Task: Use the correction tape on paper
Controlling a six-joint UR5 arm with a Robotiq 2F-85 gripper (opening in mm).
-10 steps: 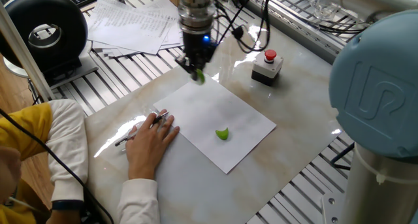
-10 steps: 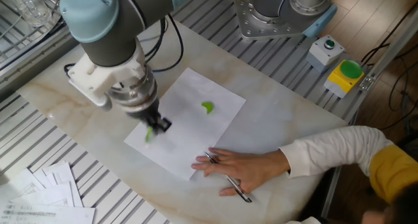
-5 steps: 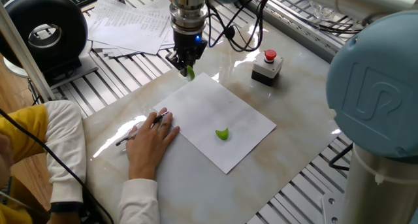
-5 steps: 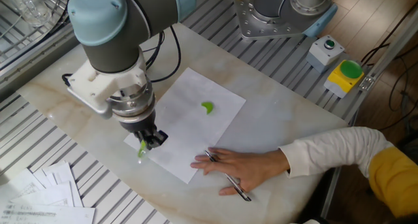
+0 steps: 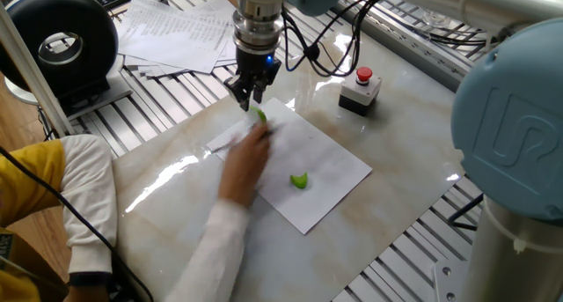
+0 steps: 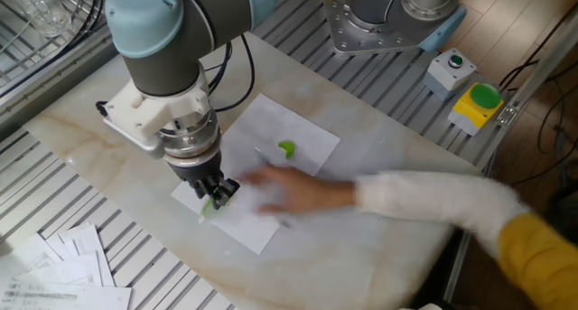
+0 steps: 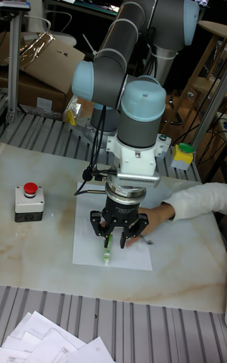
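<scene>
The paper (image 5: 327, 161) lies flat in the middle of the table, also seen in the other fixed view (image 6: 307, 134) and the tall view (image 7: 87, 240). My gripper (image 5: 252, 100) points straight down over the sheet's far corner, half open above the green correction tape (image 5: 259, 115), whose tip sits at the paper. From the other side the gripper (image 6: 215, 193) and the correction tape (image 6: 209, 205) are at the sheet's near-left edge. The tall view shows the gripper (image 7: 117, 238) with the correction tape (image 7: 108, 252) below its fingers. A small green piece (image 5: 300, 180) lies loose on the sheet.
A person's hand (image 5: 249, 154) reaches blurred across the paper, close to my gripper. A red push-button box (image 5: 359, 88) stands to the right. Printed sheets (image 5: 176, 33) fan out behind, next to a black round device (image 5: 62, 42). Button boxes (image 6: 477, 100) sit at the table's edge.
The person's hand left the paper's edge and swept across the sheet toward my gripper. The gripper shifted slightly and let go of the correction tape at the sheet's corner.
</scene>
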